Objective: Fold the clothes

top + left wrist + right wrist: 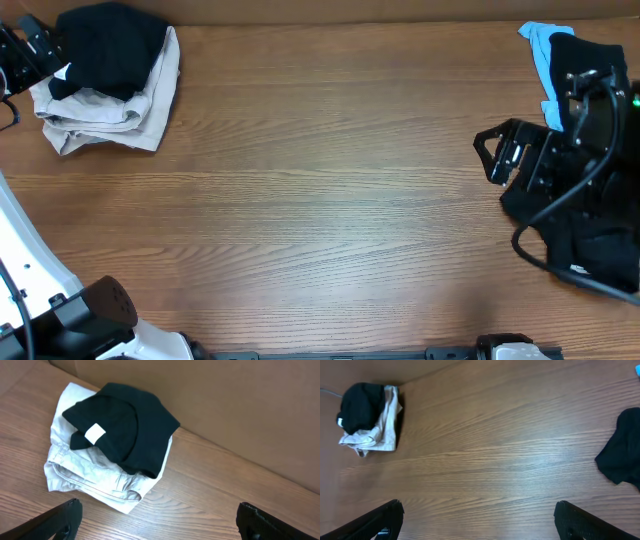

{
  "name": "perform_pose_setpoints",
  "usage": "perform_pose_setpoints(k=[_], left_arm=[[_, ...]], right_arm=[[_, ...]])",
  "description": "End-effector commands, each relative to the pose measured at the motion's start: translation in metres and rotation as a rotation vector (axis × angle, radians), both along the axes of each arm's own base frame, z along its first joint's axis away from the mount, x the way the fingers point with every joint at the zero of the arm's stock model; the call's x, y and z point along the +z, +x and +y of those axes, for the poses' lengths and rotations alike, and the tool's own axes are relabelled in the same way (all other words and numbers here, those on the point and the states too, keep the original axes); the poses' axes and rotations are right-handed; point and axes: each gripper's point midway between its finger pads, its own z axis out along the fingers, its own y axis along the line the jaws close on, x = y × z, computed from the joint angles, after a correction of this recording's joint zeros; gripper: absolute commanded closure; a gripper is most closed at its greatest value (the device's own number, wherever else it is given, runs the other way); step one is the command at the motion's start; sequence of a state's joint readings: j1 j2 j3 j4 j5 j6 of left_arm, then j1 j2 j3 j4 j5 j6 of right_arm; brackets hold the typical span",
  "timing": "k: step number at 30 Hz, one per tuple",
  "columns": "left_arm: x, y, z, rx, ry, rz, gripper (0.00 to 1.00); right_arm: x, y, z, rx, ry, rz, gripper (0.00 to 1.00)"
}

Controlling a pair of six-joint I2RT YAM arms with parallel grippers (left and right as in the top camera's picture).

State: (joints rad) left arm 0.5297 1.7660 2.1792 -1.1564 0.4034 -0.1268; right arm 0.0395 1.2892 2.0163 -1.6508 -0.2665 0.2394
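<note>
1. Overhead view: a wood table (320, 200) carries cloth at both far corners.
2. At far left a folded black shirt (110, 45) lies on top of a folded beige garment (120, 115).
3. At far right a blue piece (545, 50) lies crumpled, touching a black heap (590, 240) that runs toward the near right edge.
4. The right arm lies across that heap. The right gripper (485, 155) sticks out to the left of it, over bare wood.
5. From the right wrist, its fingers (375, 522) stand spread wide with nothing between them. Only an edge of the heap shows at the right, and the black shirt sits well apart at far left.
6. From the left wrist, the left gripper (160, 520) is also spread wide and empty. It hangs at the left side of the left stack and does not touch it.
7. A small white tag (95, 433) shows on the black shirt, which covers the far part of the beige garment and leaves its near folds bare.
</note>
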Motion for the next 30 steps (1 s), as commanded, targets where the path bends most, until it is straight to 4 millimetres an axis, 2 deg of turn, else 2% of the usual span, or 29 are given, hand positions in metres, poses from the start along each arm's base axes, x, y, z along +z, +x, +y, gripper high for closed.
perform_pose_setpoints(k=[1, 6, 9, 13, 16, 20, 21, 30], left_arm=[[-0.001, 0.0, -0.001, -0.009, 0.02, 0.006, 0.0], [-0.001, 0.0, -0.001, -0.009, 0.02, 0.006, 0.0], [-0.001, 0.0, -0.001, -0.009, 0.02, 0.006, 0.0], [-0.001, 0.0, -0.001, -0.009, 0.02, 0.006, 0.0], [-0.001, 0.001, -0.001, -0.01, 0.02, 0.006, 0.0], [-0.001, 0.0, -0.001, -0.009, 0.02, 0.006, 0.0], [-0.001, 0.0, -0.001, -0.009, 0.02, 0.006, 0.0], [-0.001, 0.0, -0.001, -0.009, 0.02, 0.006, 0.0]], right_arm=[[0.008, -0.005, 0.002, 0.008, 0.015, -0.027, 0.0], [0.001, -0.009, -0.004, 0.011, -0.035, -0.005, 0.0], [-0.003, 0.0, -0.012, -0.005, -0.088, -0.016, 0.0], [0.009, 0.018, -0.013, 0.015, -0.124, -0.206, 0.0], [0.007, 0.022, -0.013, 0.009, -0.124, -0.354, 0.0], [-0.016, 0.021, -0.018, -0.028, -0.135, -0.526, 0.0], [-0.03, 0.018, -0.022, -0.054, -0.145, -0.604, 0.0], [-0.108, 0.003, -0.034, -0.131, -0.146, -0.926, 0.0]])
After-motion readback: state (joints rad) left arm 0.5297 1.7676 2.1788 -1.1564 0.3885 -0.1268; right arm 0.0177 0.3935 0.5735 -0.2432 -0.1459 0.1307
